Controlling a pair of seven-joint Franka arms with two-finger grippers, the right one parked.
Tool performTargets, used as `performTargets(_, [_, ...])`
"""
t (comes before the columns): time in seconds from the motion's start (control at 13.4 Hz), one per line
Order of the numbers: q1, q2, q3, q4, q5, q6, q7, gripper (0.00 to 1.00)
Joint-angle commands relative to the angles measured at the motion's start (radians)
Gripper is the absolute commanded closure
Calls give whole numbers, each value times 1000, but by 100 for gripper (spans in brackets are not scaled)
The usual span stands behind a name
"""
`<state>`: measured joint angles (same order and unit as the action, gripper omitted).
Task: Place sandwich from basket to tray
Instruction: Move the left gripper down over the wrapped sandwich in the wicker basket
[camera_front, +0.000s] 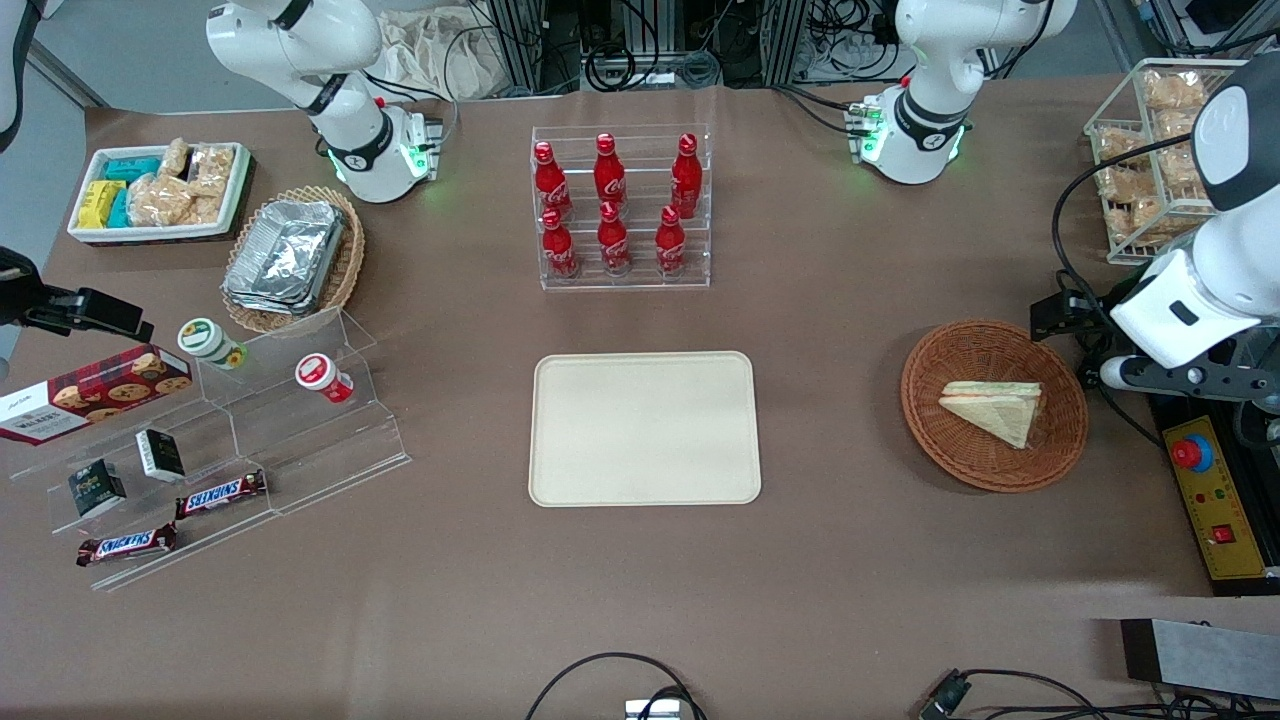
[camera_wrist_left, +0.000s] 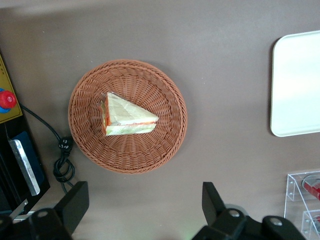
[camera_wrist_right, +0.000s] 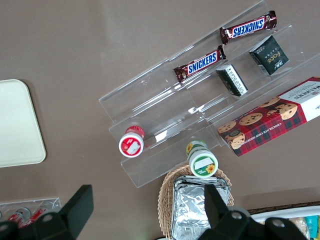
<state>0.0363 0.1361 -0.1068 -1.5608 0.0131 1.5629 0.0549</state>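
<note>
six red bottles (camera_front: 612, 205) in rack; foil containers (camera_front: 285, 255); cookie box (camera_front: 92, 393)

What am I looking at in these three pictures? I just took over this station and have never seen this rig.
Two white robot arms stand at a brown table. One picture looks down on the table from the front; the other two come from cameras on the arms' wrists.

Only one arm works. Its gripper hangs open above the table, just outside the basket's rim, holding nothing. Its two dark fingers frame that wrist picture.

The round reddish-brown basket holds the wrapped triangular sandwich. The cream tray lies bare mid-table, where the sandwich should go.

The rest is clutter: a rack of red bottles, and toward the parked arm's end, clear shelves with Snickers bars, a cookie box and a tan basket of foil containers.
</note>
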Motion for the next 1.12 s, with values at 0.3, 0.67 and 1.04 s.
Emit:
performTargets(0.3, [8, 14, 10, -5, 7, -42, -44, 0])
performTargets(0.67, [8, -21, 49, -278, -10, 256, -450, 0])
performTargets(1.04, [10, 69, 73, -395, 2, 506, -751, 0])
